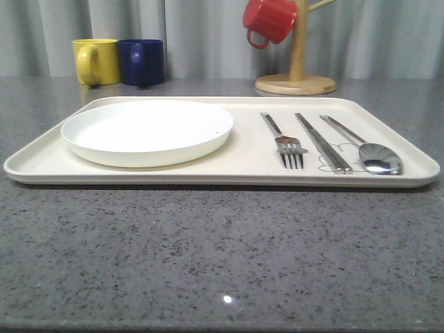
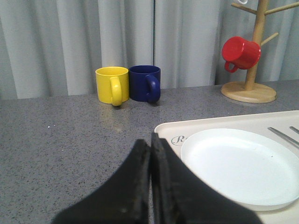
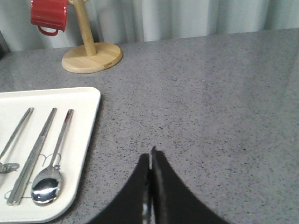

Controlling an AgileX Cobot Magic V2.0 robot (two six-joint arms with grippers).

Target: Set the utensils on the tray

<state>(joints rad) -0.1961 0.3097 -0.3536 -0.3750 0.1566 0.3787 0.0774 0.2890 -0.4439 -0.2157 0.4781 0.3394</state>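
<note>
Over on the left side, the left gripper [image 2: 150,144] hovers above the grey stone table [image 1: 222,250], its two black fingers [image 2: 135,186] pressed flat together with nothing between them. Just past those fingertips and off toward the robot's right sits the far left corner of the cream tray [image 2: 166,128], script lettering visible on it, and on that tray lies the white plate [image 2: 240,165], close beside the fingers but not touching them. Well beyond the fingertips, near the curtain, the yellow mug [image 2: 112,85] and the blue mug [image 2: 145,83] stand touching side by side.

From the front, the tray [image 1: 41,163] spans the table, the plate [image 1: 147,132] resting on its left half. Moving right across it: the fork [image 1: 284,142], tines toward the robot, then the chopsticks [image 1: 323,142] lying together, then the spoon [image 1: 368,151], bowl toward the robot. All three lie roughly parallel, near each other, apart from the plate.

Behind the tray's right end, the red mug [image 1: 269,21] hangs on the wooden mug stand [image 1: 297,76].

On the right, the right gripper [image 3: 151,154] is clenched too, fingers [image 3: 138,196] closed on nothing, above bare table. The spoon [image 3: 49,179] on the tray lies off to its left, near but clear of the fingertips, chopsticks [image 3: 32,158] beyond it.
</note>
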